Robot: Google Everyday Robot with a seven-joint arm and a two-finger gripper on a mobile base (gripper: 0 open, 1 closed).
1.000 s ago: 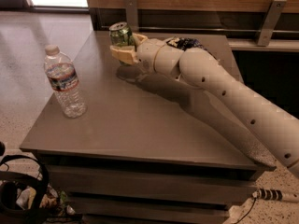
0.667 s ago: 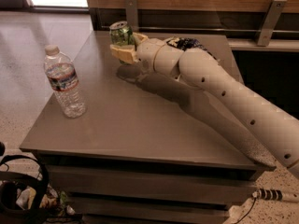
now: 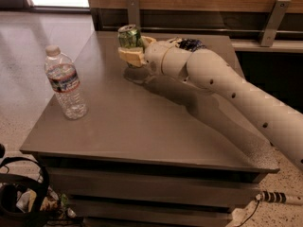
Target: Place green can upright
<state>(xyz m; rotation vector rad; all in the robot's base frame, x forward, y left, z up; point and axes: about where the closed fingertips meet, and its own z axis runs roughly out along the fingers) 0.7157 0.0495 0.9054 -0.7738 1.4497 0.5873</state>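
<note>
The green can (image 3: 128, 35) stands upright in my gripper (image 3: 135, 48) near the far edge of the grey table (image 3: 142, 126). Its silver top faces up. The gripper is shut on the can's lower half, with one pale yellow finger (image 3: 129, 56) in front and the other behind. The can hangs a little above the table top, over its own dark reflection. My white arm reaches in from the lower right.
A clear water bottle (image 3: 66, 82) with a white cap stands upright at the table's left side. A dark blue snack bag (image 3: 191, 44) lies behind my arm, mostly hidden. A wooden wall with metal brackets runs behind the table. Cables lie on the floor in front.
The gripper with the can has shifted slightly to the right. The can stays upright in the grip. The bottle has not moved.
</note>
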